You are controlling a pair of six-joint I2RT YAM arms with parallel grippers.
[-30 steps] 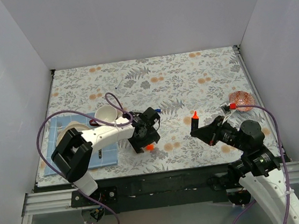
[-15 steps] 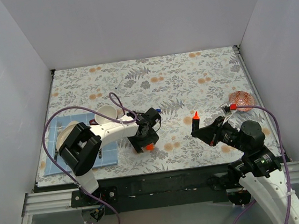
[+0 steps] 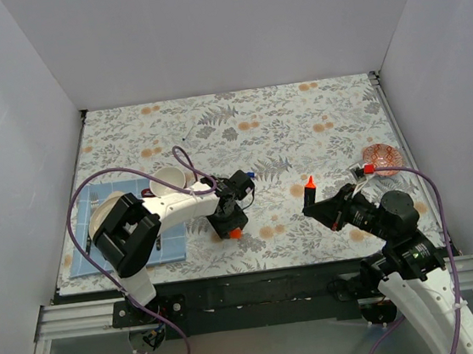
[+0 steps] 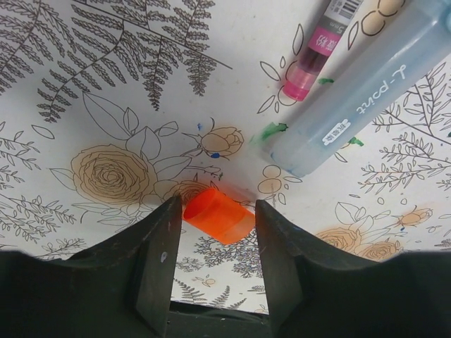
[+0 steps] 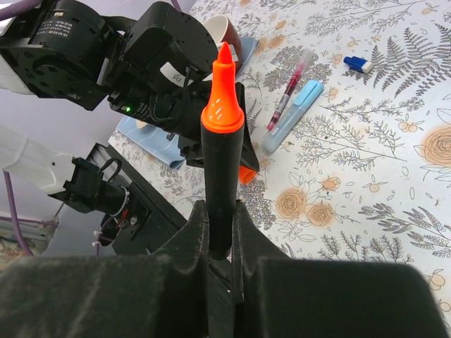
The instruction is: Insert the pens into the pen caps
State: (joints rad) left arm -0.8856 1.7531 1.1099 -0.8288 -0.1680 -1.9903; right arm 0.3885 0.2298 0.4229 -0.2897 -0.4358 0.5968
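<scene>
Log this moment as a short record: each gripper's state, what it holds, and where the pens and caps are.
left gripper: open, one finger on each side of the orange cap
right gripper: shut on the black pen, orange tip up
blue pen: lying loose beyond the orange cap, beside a pink pen
blue cap: lying apart from both grippers
progress: orange cap not yet on the black pen
</scene>
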